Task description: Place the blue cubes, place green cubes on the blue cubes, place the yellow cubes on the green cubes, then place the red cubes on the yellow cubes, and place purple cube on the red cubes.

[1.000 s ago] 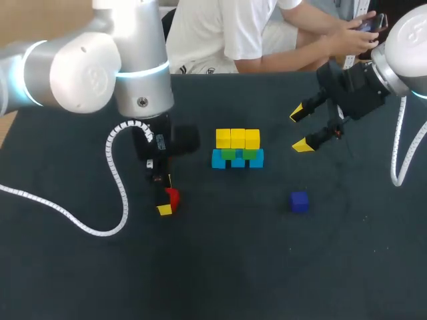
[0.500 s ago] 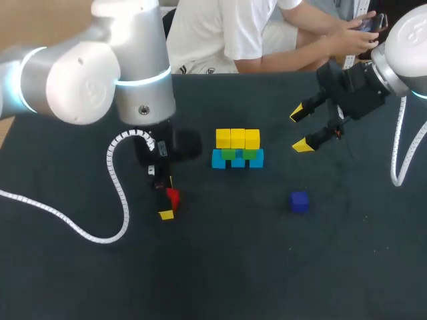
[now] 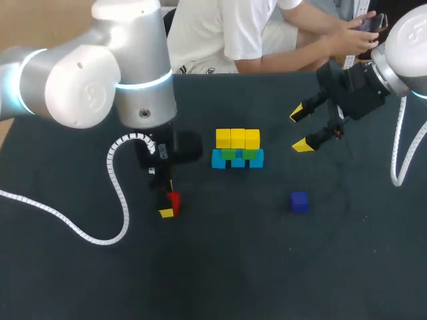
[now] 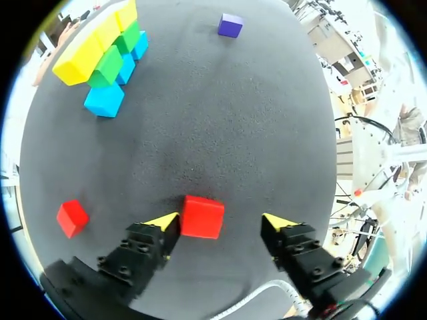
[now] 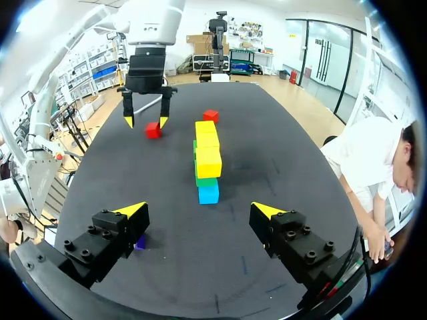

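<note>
Just one piece of furniture to tell of: a broad table (image 3: 280, 273) with a flat top of dark charcoal, matte, cloth-like material, filling nearly the whole head view and ending in a straight far edge. Seen close from the left wrist, finely grained and pebbly, with a few pale specks and faint scuffs scattered over the dark. Lit evenly and softly from above, with a dull greyish sheen across the middle and only weak, blurred shadows.
</note>
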Controlling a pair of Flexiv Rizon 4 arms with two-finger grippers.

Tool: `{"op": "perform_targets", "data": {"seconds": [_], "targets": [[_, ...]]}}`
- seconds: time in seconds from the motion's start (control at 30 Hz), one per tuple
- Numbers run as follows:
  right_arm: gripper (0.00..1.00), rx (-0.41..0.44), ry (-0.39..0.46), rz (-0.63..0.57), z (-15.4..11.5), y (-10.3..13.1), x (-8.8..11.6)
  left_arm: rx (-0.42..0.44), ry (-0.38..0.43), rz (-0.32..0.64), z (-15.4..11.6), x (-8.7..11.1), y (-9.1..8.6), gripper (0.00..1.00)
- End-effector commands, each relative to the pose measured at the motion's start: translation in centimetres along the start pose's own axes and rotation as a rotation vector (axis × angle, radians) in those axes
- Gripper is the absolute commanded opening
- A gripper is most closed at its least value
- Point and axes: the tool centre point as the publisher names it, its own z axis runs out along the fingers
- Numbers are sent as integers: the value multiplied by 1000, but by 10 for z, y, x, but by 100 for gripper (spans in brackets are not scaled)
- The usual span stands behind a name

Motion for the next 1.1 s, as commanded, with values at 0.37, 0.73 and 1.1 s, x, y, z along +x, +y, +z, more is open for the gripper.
{"op": "perform_targets", "data": {"seconds": [0.37, 0.73, 1.1], "targets": [[100, 1, -2, -1, 0, 0, 0, 2, -18, 3, 7, -4, 0, 47], [100, 1, -2, -1, 0, 0, 0, -3, -28, -22, 9, -3, -2, 100], [100, 1, -2, -1, 0, 0, 0, -58, -65, -103, 15, -1, -5, 100]]}}
